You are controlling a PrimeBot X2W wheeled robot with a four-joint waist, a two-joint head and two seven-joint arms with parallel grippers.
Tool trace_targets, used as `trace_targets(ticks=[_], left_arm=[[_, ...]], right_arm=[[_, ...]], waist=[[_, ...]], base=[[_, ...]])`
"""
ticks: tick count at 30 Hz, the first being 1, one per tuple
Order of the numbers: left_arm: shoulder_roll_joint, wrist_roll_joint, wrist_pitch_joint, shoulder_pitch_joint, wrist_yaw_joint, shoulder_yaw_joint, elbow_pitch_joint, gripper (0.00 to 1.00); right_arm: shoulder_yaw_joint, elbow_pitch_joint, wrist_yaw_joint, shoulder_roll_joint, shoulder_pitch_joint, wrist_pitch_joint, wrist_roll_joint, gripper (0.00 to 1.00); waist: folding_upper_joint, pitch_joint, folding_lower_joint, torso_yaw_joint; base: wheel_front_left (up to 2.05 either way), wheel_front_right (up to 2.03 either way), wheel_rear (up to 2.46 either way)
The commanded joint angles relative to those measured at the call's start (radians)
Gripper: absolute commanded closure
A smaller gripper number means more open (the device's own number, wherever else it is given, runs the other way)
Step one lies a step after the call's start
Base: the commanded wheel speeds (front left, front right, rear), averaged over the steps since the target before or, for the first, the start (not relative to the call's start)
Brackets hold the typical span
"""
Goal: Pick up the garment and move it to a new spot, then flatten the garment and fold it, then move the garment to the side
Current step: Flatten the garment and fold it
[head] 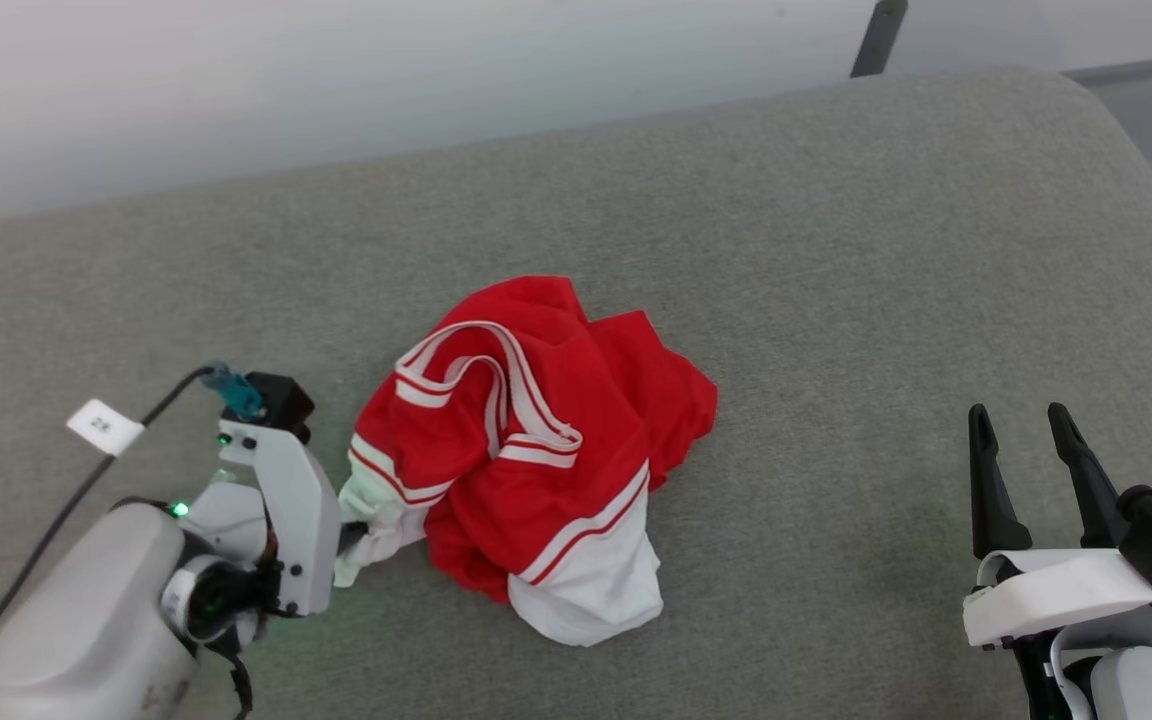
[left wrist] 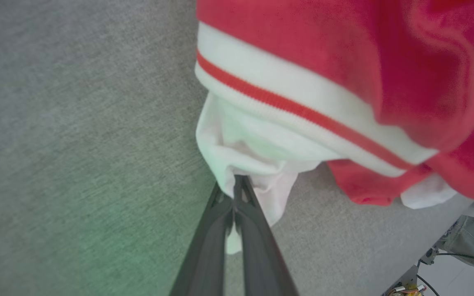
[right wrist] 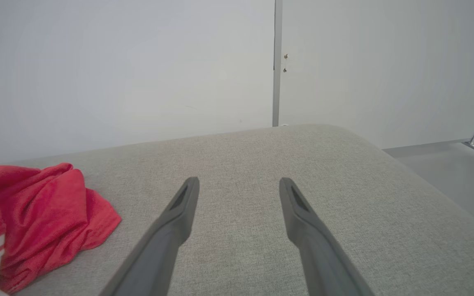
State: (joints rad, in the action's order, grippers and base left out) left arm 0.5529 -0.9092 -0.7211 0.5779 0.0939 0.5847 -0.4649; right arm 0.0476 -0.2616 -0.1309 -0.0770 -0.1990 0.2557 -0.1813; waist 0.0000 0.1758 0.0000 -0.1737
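Grey upholstered surface (head: 836, 250) spans the head view; wall behind it, floor off its right end.

The garment (head: 536, 440) sits about mid-surface as a crumpled red heap, white hem panels on its near and left sides; no clean long axis that I can call, only slightly longer far-to-near.

Right gripper (head: 1019, 420) is at the lower right, fingers spread wide with nothing between them, well apart from the heap; from its wrist camera the red cloth lies off to the left.

Left gripper (left wrist: 238, 181) is at the heap's left edge; the garment's bulk lies to its right, toward the middle of the surface; its fingers are pressed together on a fold of the white hem (left wrist: 253, 148), with a small tail of cloth poking out lower down between them.

Judgement: the left arm owns the pick; the grip is on one edge only, so I expect a lift to let most of the cloth hang and trail to the right; the bite is thin and may slip.
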Motion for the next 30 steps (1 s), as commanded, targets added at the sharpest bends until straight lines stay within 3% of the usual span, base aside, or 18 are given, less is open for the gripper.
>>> trace_targets(ticks=[1,8,19,23,30], left_arm=[[0.011,-0.007,0.003,0.004,-0.005,-0.009,0.003,1.00],[0.054,-0.021,0.016,0.005,-0.037,-0.052,0.068,1.00],[0.198,0.001,0.048,-0.053,-0.104,-0.124,0.163,1.00],[0.248,0.023,0.069,-0.085,-0.122,-0.135,0.166,1.00],[0.282,0.049,0.133,-0.139,-0.136,-0.143,0.111,1.00]], right_arm=[[0.004,-0.002,0.000,0.001,0.009,0.005,0.006,0.00],[0.011,-0.001,0.000,-0.001,0.024,0.002,0.008,0.00],[0.007,0.008,0.000,-0.007,0.039,-0.015,0.009,0.00],[0.005,0.013,0.000,-0.009,0.043,-0.018,0.008,0.00],[-0.003,0.022,0.000,-0.010,0.048,-0.027,0.004,0.00]], waist=[[0.0000,-0.011,0.0000,0.013],[0.0000,-0.034,0.0000,0.050],[0.0000,-0.062,0.0000,0.105],[0.0000,-0.065,0.0000,0.114],[0.0000,-0.065,0.0000,0.117]], base=[[0.00,0.00,0.00],[0.00,0.00,0.00],[0.00,0.00,0.00],[0.00,0.00,0.00],[0.00,0.00,0.00]])
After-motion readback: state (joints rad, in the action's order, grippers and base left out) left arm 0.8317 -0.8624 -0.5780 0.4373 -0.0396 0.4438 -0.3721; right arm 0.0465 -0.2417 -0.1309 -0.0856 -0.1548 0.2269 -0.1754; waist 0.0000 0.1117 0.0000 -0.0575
